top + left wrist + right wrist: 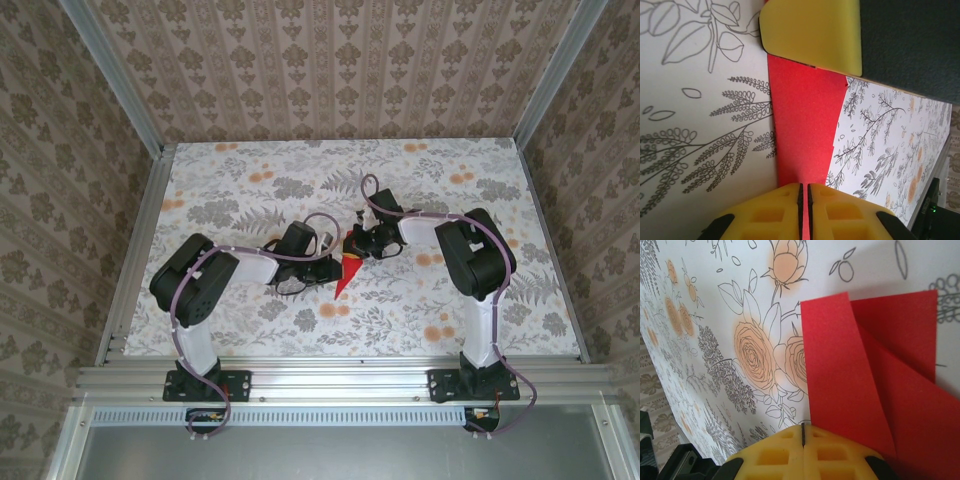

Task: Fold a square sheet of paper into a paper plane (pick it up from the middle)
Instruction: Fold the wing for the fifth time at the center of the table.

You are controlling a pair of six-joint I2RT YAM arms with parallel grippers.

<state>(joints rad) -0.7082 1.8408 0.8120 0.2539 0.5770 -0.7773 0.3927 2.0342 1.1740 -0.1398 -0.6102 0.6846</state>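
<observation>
On the left, the black and white left arm reaches in over the floral-print tabletop toward the middle. The left gripper sits at the near left side of the bright red paper plane, a narrow folded dart whose tip points toward the near edge of the table. From the left wrist camera, the left gripper has its yellow fingers slightly apart. A sliver of red shows in the slit between them, but it is not pinching the paper plane. The red strip runs away from those fingers across the table to a rounded yellow pad, which lies over its far end.

In the middle, between the two grippers, the paper lies flat on the table.

On the right, the right gripper meets the far end of the dart, with the right arm bent behind it. In the right wrist view its fingers are squeezed together, and the right gripper sits just at the left edge of the paper plane — the slit looks dark, and I cannot tell whether any paper is caught in it. Overlapping creased layers fan out to the right of it.
</observation>
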